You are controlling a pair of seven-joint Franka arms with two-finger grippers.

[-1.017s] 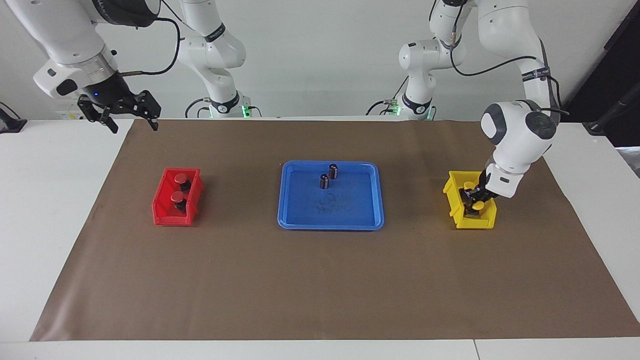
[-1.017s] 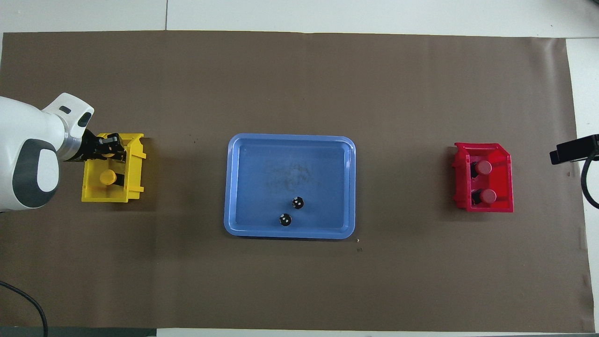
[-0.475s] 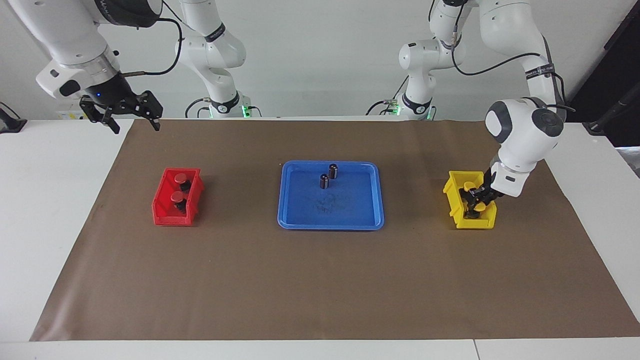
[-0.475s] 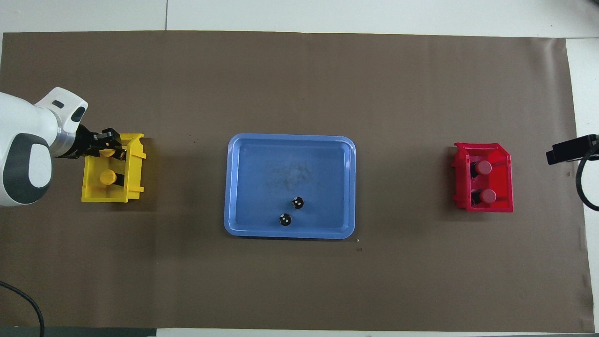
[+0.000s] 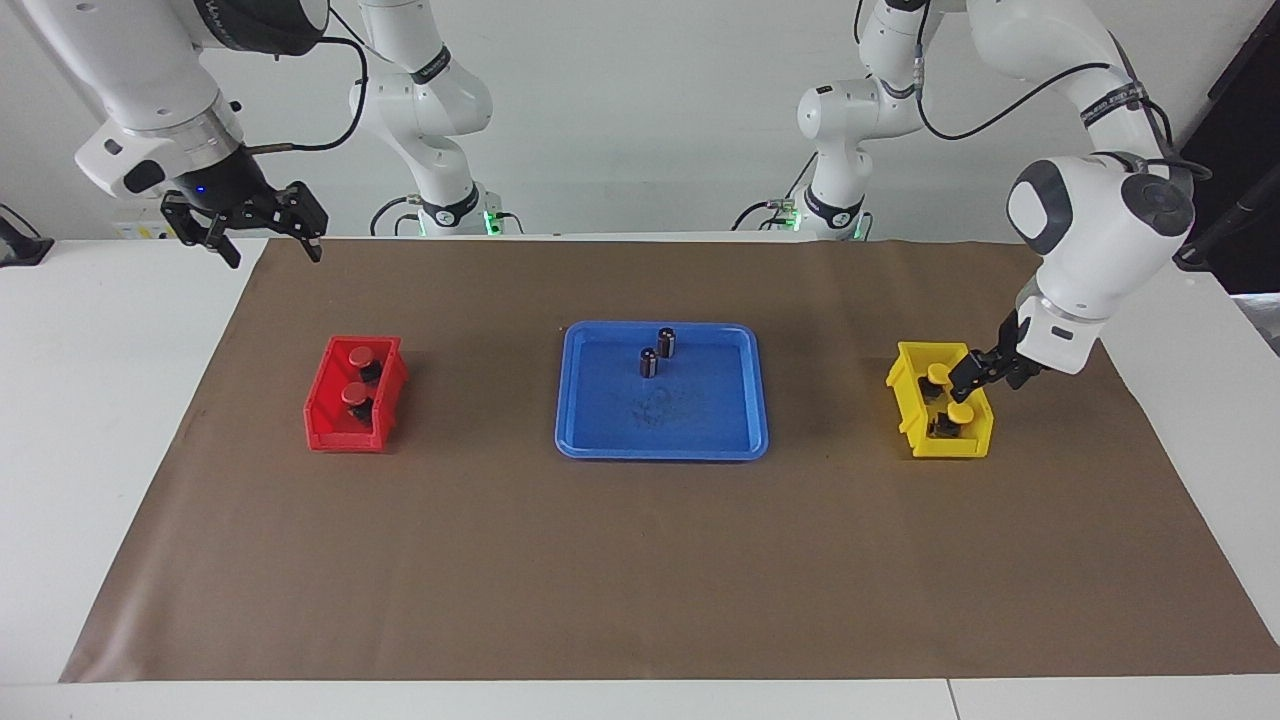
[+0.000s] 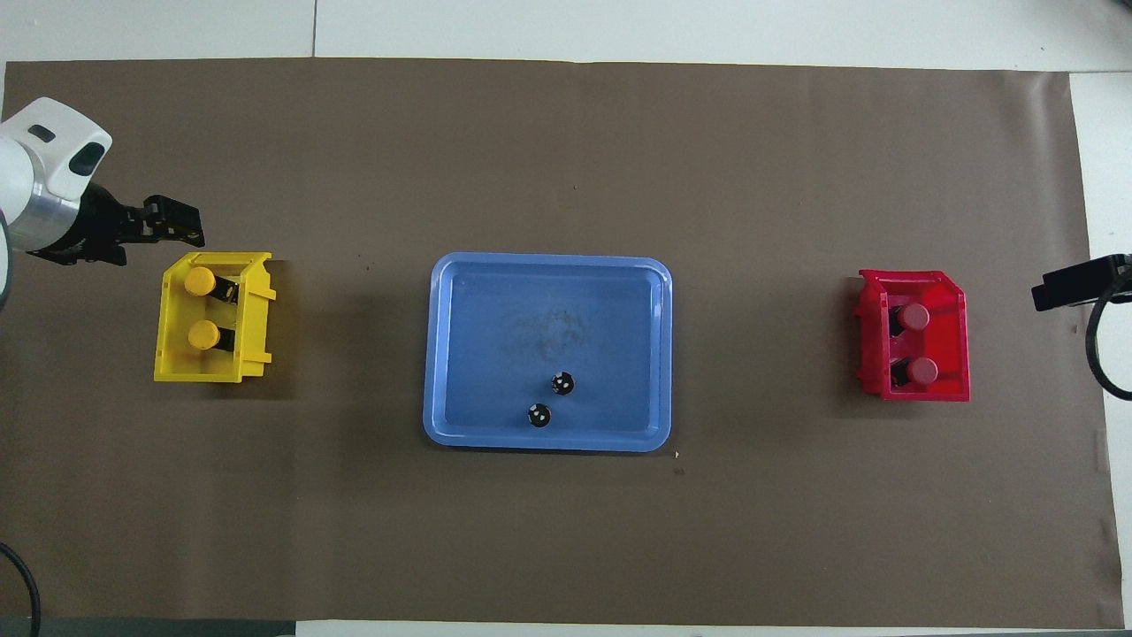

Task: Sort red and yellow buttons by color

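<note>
Two yellow buttons [image 5: 937, 373] [image 5: 960, 412] sit in the yellow bin [image 5: 905, 390], also shown in the overhead view [image 6: 200, 281] [image 6: 204, 334]. Two red buttons [image 5: 360, 357] [image 5: 354, 394] sit in the red bin [image 5: 330, 435], also shown in the overhead view [image 6: 914, 316] [image 6: 922, 371]. My left gripper [image 5: 985, 370] is open and empty, raised over the yellow bin's edge toward the left arm's end; the overhead view shows it [image 6: 172, 226] clear of the buttons. My right gripper [image 5: 267, 243] is open and empty, waiting high by the middle of the mat's edge at the right arm's end.
A blue tray [image 5: 660, 452] lies mid-table between the two bins. Two dark capless cylinders [image 5: 667, 343] [image 5: 649, 362] stand in its part nearer the robots. A brown mat [image 5: 500, 570] covers the table.
My left gripper let go of the yellow button in the yellow bin, then rose and drew back off the bin. The right arm barely moved.
</note>
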